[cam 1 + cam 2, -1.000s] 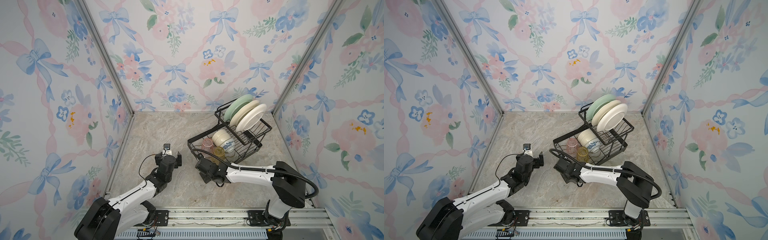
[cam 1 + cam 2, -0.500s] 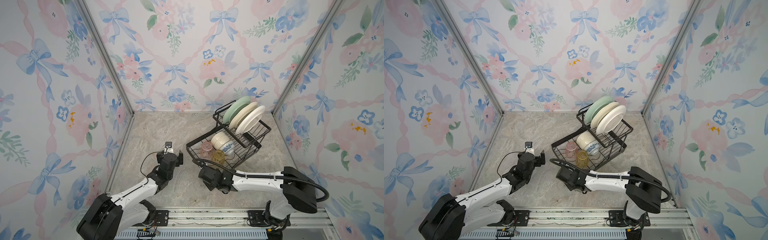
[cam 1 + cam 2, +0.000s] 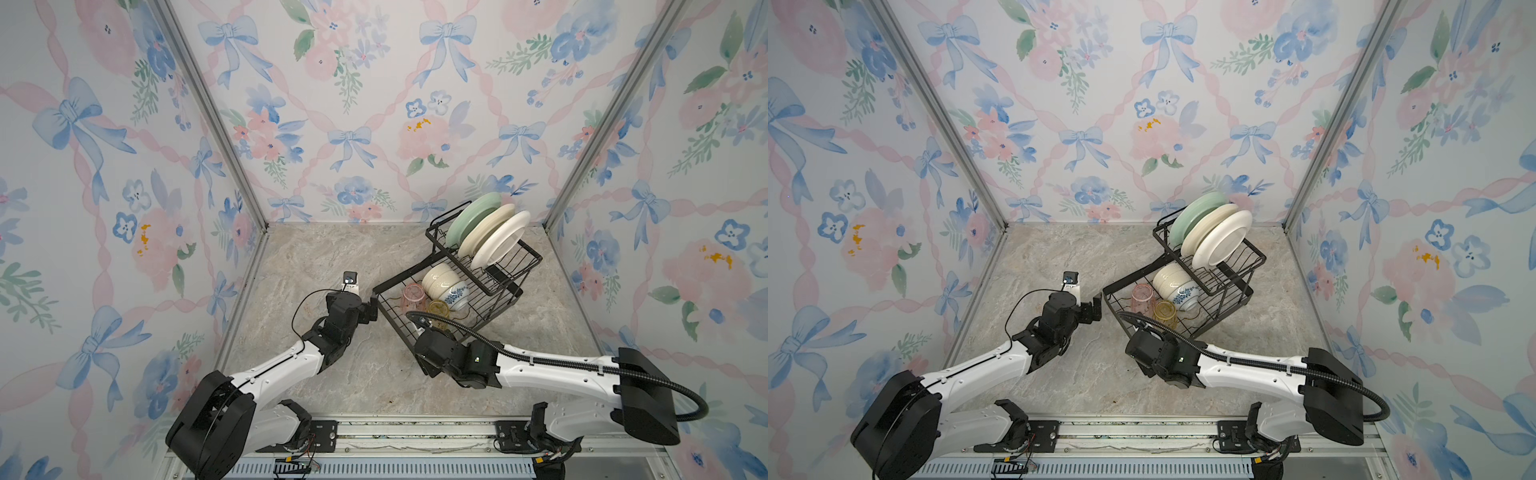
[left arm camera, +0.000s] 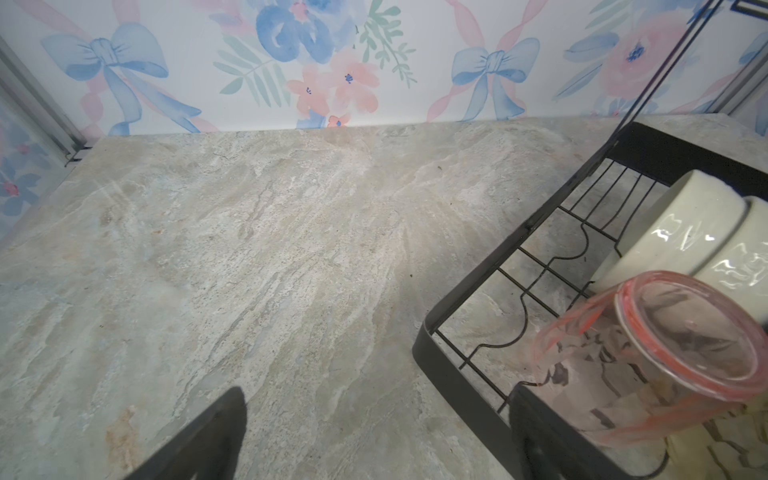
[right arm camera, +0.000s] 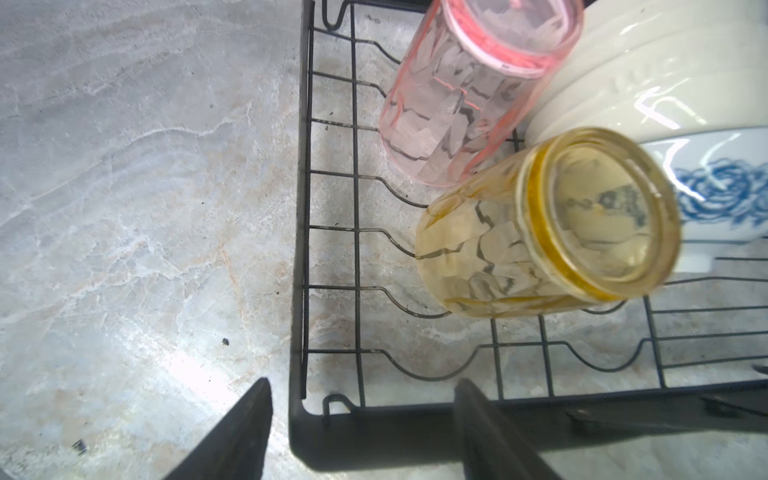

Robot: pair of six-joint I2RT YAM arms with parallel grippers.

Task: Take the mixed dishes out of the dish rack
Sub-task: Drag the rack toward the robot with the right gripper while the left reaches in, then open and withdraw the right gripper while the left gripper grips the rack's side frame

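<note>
The marbled desk (image 3: 332, 257) fills the floor of the booth. The black wire dish rack (image 3: 500, 276) sits toward its back right, turned at an angle. On the rack's raised shelf three plates stand on edge in a row: the mint-green plate (image 3: 471, 218) at the rear end, then the two cream plates (image 3: 488, 230) in front of it. In the lower tray the two cream bowls (image 3: 440, 276) nest on their sides with the blue-patterned bowl (image 3: 457, 296) against them. The pink tumbler (image 3: 411, 296) and the amber tumbler (image 3: 438, 308) stand side by side just beside the bowls.

The left gripper (image 4: 365, 440) hangs at the tray's left corner, jaws wide apart and empty. One finger looks to be at the rim, though I can't tell if it touches. The right gripper (image 5: 361, 436) also has its jaws apart, astride the tray's near corner and holding nothing.
</note>
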